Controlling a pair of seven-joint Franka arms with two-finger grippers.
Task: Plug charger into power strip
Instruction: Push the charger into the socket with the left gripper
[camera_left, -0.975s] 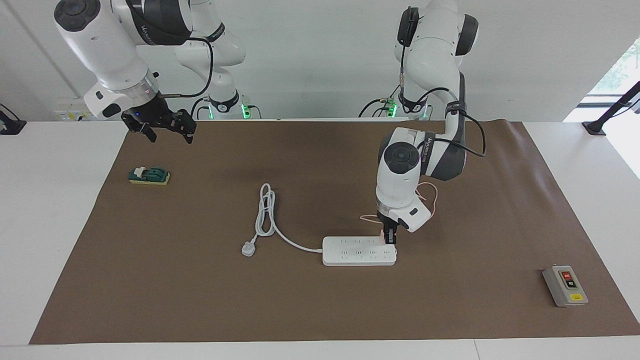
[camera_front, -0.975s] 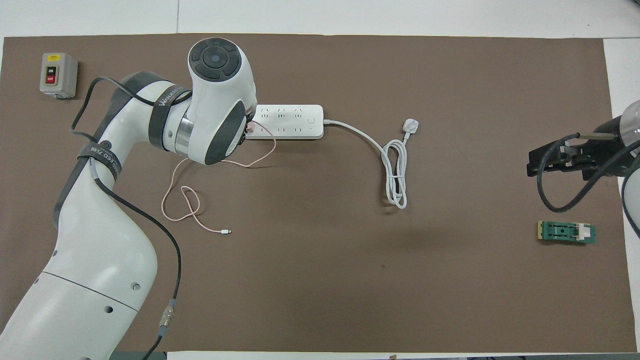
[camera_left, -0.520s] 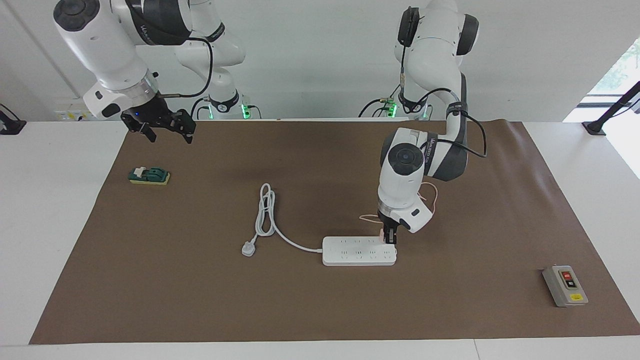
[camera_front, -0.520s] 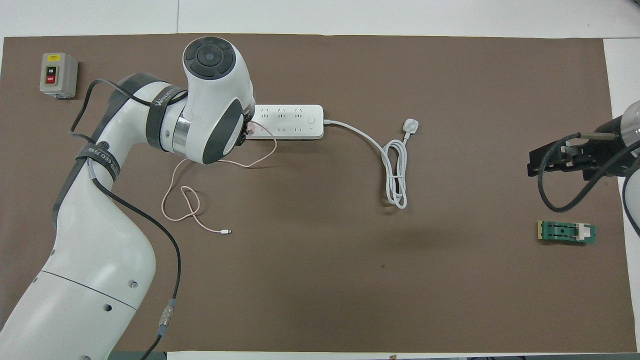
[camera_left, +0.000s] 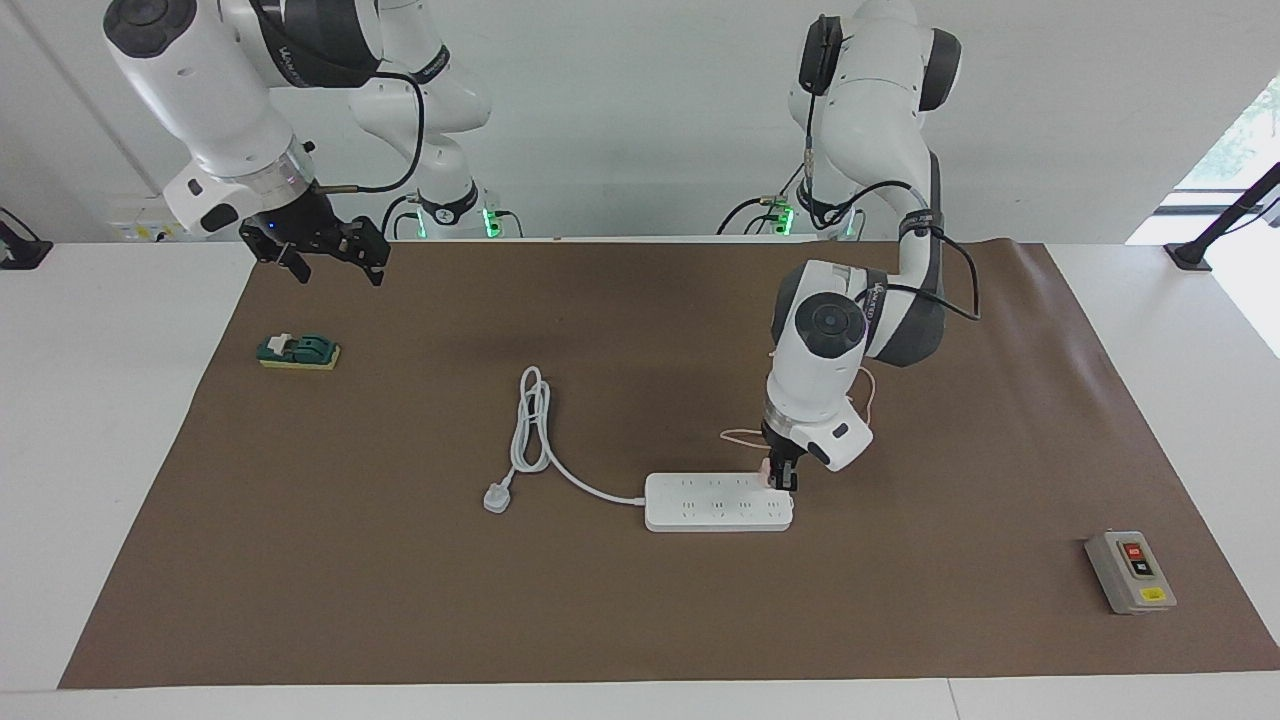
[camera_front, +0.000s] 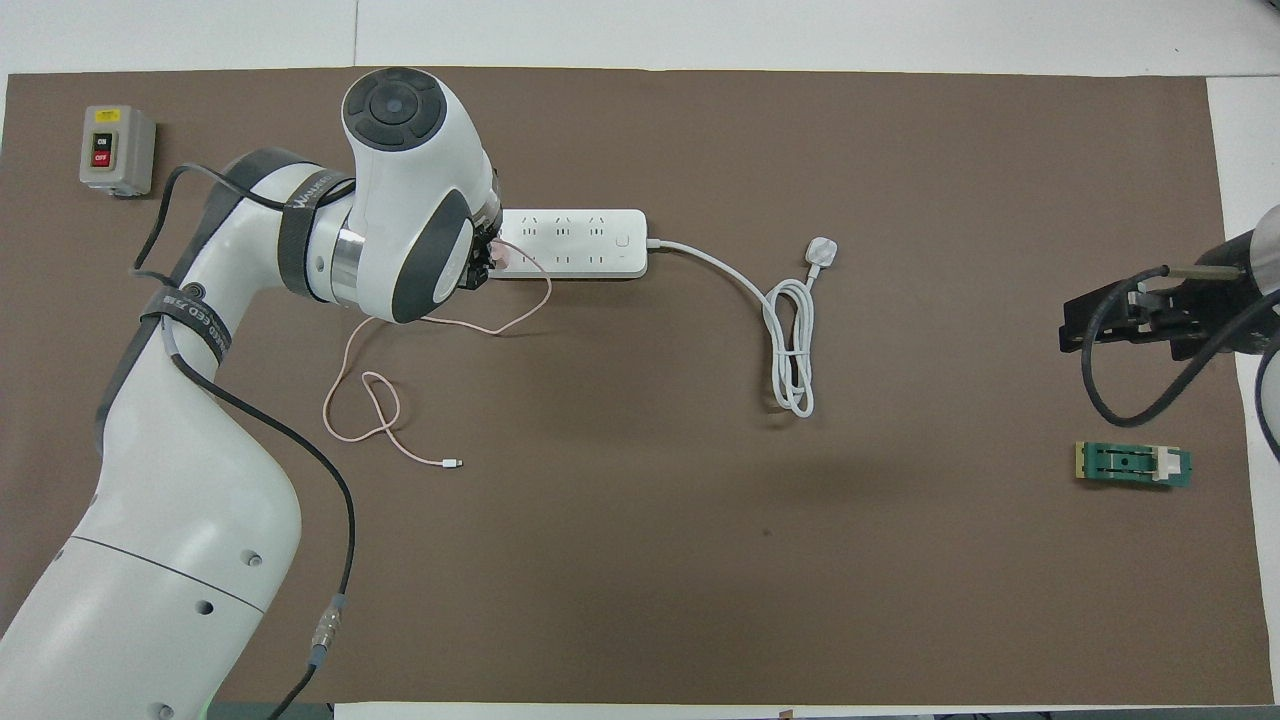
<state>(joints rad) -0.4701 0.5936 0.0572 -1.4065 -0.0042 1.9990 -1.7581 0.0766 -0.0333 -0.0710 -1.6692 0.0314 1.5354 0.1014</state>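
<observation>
The white power strip (camera_left: 718, 502) (camera_front: 570, 243) lies flat in the middle of the brown mat. My left gripper (camera_left: 781, 478) (camera_front: 482, 270) points down at the strip's end toward the left arm's end, shut on the small pale-pink charger (camera_left: 767, 470) (camera_front: 501, 257). The charger rests against the socket row nearer to the robots; whether its pins are seated is hidden. Its thin pink cable (camera_front: 372, 402) (camera_left: 741, 435) loops nearer to the robots and ends in a white connector (camera_front: 453, 463). My right gripper (camera_left: 332, 262) (camera_front: 1068, 335) hangs open and waits over the mat's edge at the right arm's end.
The strip's thick white cord (camera_left: 530, 425) (camera_front: 790, 350) coils toward the right arm's end and ends in a white plug (camera_left: 497, 497) (camera_front: 821, 250). A grey switch box (camera_left: 1130, 572) (camera_front: 117, 150) sits at the mat's corner. A green block (camera_left: 298, 352) (camera_front: 1133, 465) lies under the right gripper.
The left arm's wrist has swung a little toward its own end of the table while the gripper stays on the charger at the strip. The right gripper has barely drifted.
</observation>
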